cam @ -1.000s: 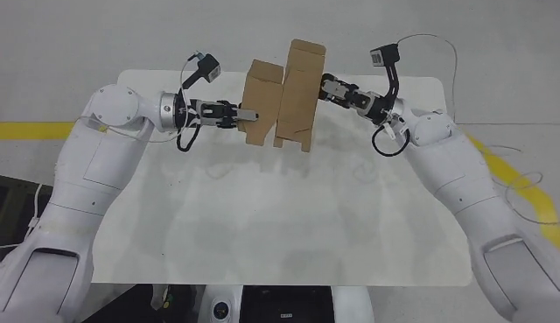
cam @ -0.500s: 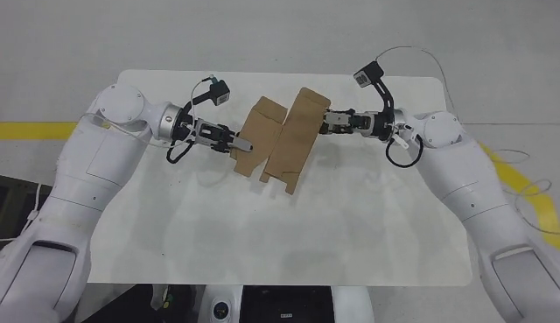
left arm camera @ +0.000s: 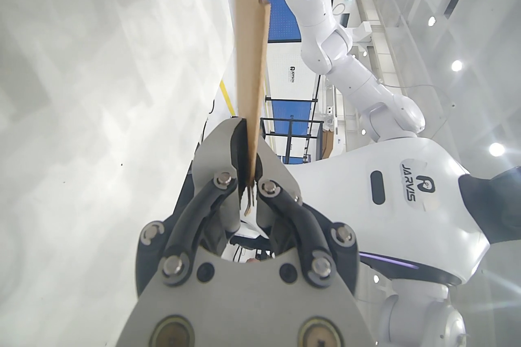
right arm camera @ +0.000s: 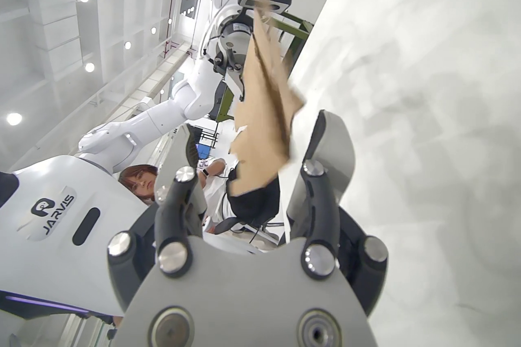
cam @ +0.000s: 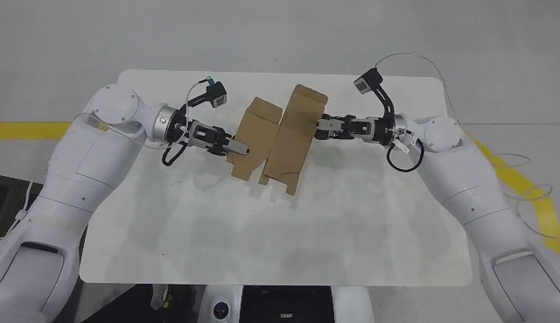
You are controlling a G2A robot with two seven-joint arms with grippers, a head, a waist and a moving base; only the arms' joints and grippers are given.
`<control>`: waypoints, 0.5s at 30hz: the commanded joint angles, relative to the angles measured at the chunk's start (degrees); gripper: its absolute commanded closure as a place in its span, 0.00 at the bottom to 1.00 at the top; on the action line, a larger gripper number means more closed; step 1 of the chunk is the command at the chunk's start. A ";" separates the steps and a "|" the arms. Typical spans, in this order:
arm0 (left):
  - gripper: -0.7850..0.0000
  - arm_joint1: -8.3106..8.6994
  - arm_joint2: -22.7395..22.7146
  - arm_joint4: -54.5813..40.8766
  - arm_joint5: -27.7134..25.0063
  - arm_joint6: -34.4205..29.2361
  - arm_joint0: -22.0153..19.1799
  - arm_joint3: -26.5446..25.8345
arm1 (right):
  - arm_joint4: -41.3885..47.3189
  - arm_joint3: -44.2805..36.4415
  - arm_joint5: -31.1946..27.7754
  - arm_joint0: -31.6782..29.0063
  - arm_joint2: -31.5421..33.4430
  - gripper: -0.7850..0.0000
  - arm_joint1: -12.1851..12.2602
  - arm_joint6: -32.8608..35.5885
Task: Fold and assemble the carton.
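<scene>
Mostly flat brown carton (cam: 293,139), flaps splayed, left hand (left arm camera: 246,139) clenched on its edge, right hand (right arm camera: 256,125) released.

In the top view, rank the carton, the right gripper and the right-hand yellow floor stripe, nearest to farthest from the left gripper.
From the left gripper:
1. Carton, clamped in it, in the middle.
2. Right gripper, open at the carton's opposite edge.
3. Yellow floor stripe, far out on the right side.
</scene>
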 commanded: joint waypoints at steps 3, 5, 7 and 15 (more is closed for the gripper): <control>1.00 0.63 0.09 -1.44 -0.16 0.00 -0.19 -0.18 | -3.03 0.31 -1.21 -0.33 1.07 0.18 0.63 -1.22; 1.00 0.95 0.14 -2.20 -0.19 0.00 -0.21 -0.46 | -3.33 -0.07 -1.27 -0.70 1.20 0.18 0.75 -1.27; 1.00 1.24 0.16 -3.13 -0.16 0.00 -0.17 -0.80 | -3.43 -0.72 -0.78 -0.95 0.69 0.16 0.67 -0.79; 1.00 2.25 1.52 -4.61 0.40 0.00 0.42 -2.63 | -5.08 -3.12 -4.12 0.30 -2.17 0.29 -0.23 -4.12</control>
